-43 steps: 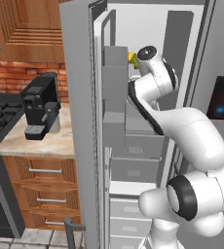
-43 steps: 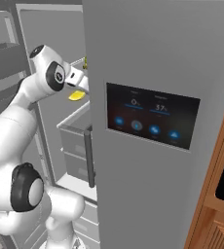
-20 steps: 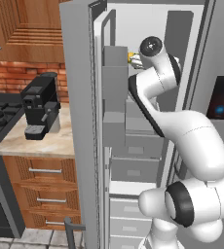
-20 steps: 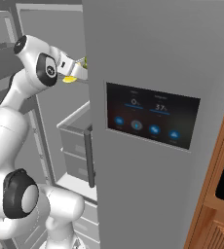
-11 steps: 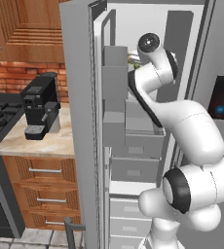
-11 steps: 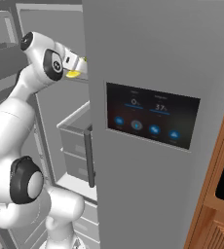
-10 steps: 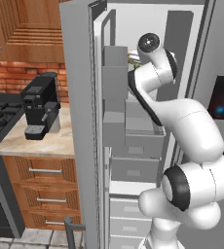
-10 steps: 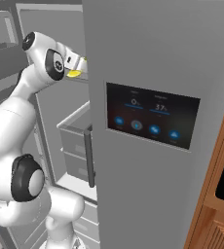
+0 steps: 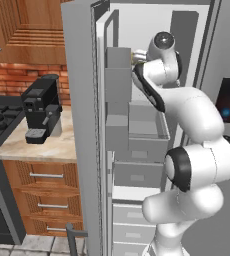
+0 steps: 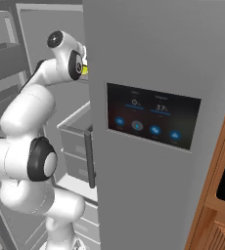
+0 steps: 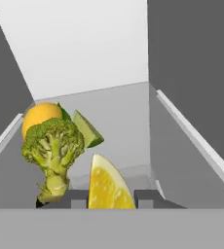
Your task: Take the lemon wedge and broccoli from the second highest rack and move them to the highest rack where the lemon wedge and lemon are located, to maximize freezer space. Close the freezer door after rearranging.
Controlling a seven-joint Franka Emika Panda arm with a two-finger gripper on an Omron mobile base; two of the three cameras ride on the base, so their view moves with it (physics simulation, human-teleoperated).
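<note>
Inside the grey top freezer rack (image 11: 133, 116), the dark two-finger gripper (image 11: 111, 197) clamps a yellow lemon wedge (image 11: 107, 185). Best released low, just beside the green broccoli floret (image 11: 54, 146).

The left base view looks forward from behind the arm (image 9: 187, 115) on its left, past the open freezer door (image 9: 82, 125) into the compartment where the arm reaches. The right base view looks from the arm's other side, close to the closed door with its display panel (image 10: 152, 122), and shares that same upper compartment. The hand view sits close over the gripper (image 11: 111, 197), facing along the rack (image 11: 128, 121) toward the freezer's back wall (image 11: 80, 44).
</note>
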